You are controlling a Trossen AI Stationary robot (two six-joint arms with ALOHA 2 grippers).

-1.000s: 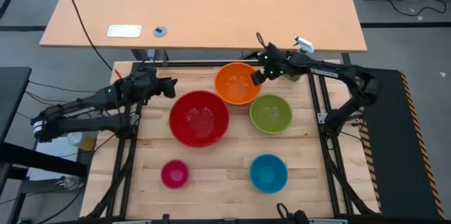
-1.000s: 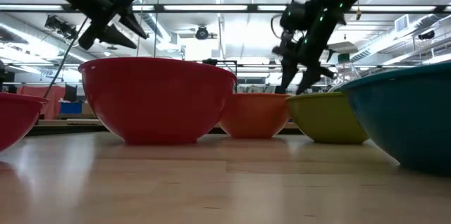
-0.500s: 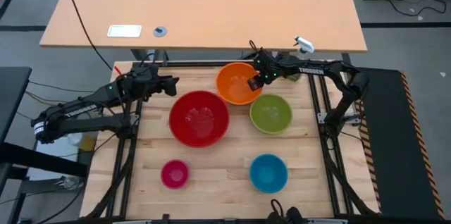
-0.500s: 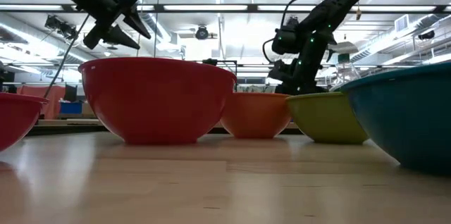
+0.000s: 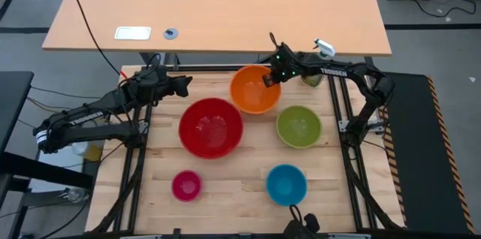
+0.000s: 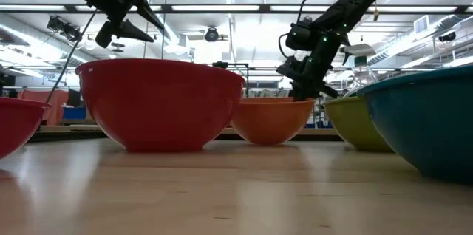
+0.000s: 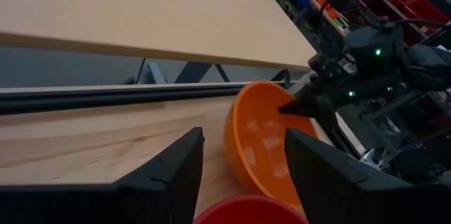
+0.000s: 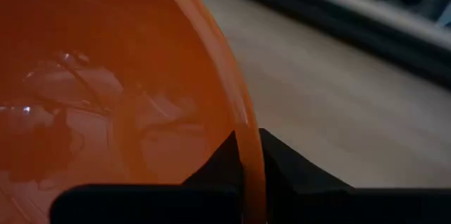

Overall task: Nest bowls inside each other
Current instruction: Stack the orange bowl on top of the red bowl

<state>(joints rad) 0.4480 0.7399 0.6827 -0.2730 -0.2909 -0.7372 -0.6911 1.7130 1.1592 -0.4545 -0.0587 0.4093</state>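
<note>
Five bowls stand upright on the wooden table: orange (image 5: 254, 89) at the far middle, red (image 5: 211, 127) in front of it, green (image 5: 298, 126) to the right, blue (image 5: 286, 184) and small pink (image 5: 186, 185) near the front edge. My right gripper (image 5: 267, 80) is shut on the orange bowl (image 8: 106, 97) at its far right rim. My left gripper (image 5: 183, 83) hangs open in the air left of the orange bowl (image 7: 261, 139), above the table, with nothing between its fingers. My right gripper pinches the orange bowl's rim (image 8: 243, 122) on the bowl's far right side, one finger inside the bowl and one outside. The fingers come slanting down from the table's far right. The bowl's base (image 6: 270, 140) still sits on the table.
A spray bottle's white head (image 5: 322, 46) shows at the table's far right corner, under my right arm. A larger wooden desk (image 5: 218, 6) stands behind the table. Bare boards (image 5: 233, 186) lie between the pink and blue bowls.
My right gripper has come down and toward the table's left onto the orange bowl's far right rim and has shut on it. The green bowl has slid a little toward the table's right and near edges, away from the orange bowl.
</note>
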